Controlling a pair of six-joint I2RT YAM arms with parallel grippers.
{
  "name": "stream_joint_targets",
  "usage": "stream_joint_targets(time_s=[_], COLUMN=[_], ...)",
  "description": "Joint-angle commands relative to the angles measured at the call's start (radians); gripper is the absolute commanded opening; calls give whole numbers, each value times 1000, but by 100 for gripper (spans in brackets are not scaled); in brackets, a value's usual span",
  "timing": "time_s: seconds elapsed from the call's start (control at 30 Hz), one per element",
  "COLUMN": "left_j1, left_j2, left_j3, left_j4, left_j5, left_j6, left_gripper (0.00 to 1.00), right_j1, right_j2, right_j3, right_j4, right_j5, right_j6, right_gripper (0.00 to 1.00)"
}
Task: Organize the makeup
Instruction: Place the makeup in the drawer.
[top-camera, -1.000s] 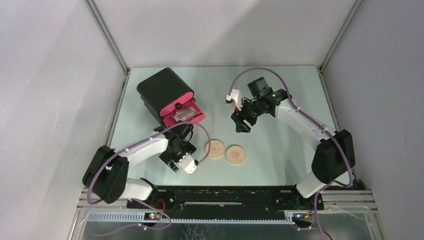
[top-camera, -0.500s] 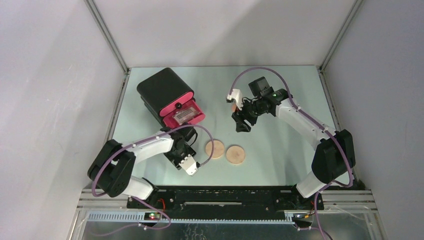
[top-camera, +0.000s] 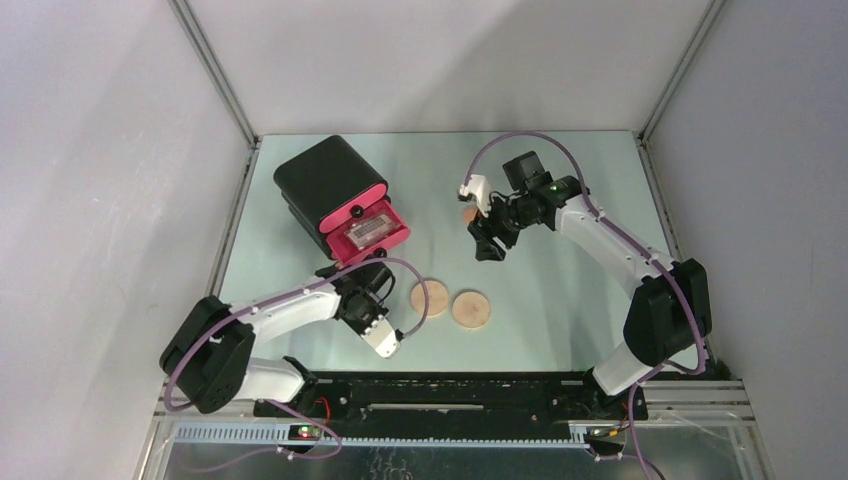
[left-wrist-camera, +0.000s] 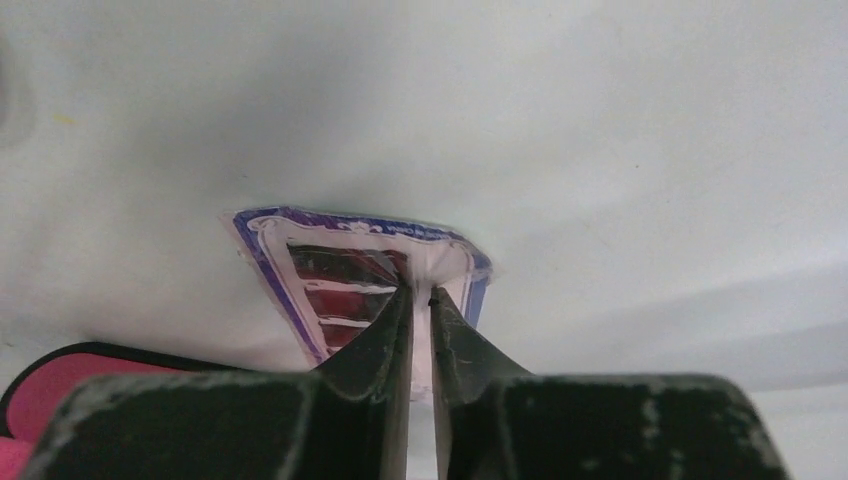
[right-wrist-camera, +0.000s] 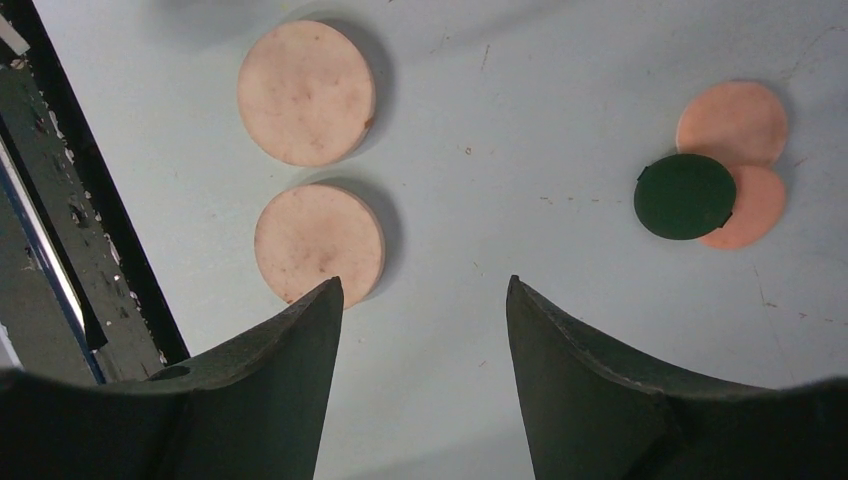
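Observation:
My left gripper (left-wrist-camera: 420, 290) is shut on the edge of a clear packet (left-wrist-camera: 330, 270) with a purple border and red contents, close over the table in front of the open pink drawer (top-camera: 372, 232). Two tan round discs (top-camera: 431, 297) (top-camera: 470, 309) lie side by side just right of it. In the right wrist view they are the near disc (right-wrist-camera: 318, 243) and the far disc (right-wrist-camera: 305, 92). My right gripper (right-wrist-camera: 424, 290) hangs open and empty above the table. A dark-green round (right-wrist-camera: 685, 195) rests on two peach rounds (right-wrist-camera: 735, 120) just behind and to its left.
The black box with pink drawers (top-camera: 330, 185) stands at the back left, its lower drawer pulled out with something inside. The black base rail (top-camera: 450, 385) runs along the near edge. Grey walls close in the table.
My left gripper has closed onto the packet, and its arm has shifted slightly right and nearer. The right gripper has drifted a little back and right, staying open.

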Motion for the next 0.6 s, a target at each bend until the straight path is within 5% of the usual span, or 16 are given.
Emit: stream_joint_targets(time_s=[0.0, 0.1, 0.37, 0.5, 0.57], left_j1=[-25, -36, -55, -55, -54], left_j2=[-55, -81, -175, -203, -202], left_j3=[-12, 3, 17, -23, -34], left_j4=[7, -30, -82, -31, -21], left_j5=[74, 99, 140, 108, 101], left_j6=[-71, -105, -170, -154, -107], left_gripper=[11, 0, 2, 51, 66], right_j1=[-12, -15, -30, -31, -31], right_j2=[-6, -7, -11, -6, -1], right_j3=[-1, -2, -1, -1, -1], right_j4=[6, 4, 3, 3, 2], right_j5=[-21, -21, -18, -18, -16], right_j6=[9, 7, 6, 4, 3], right_gripper=[69, 69, 68, 68, 68])
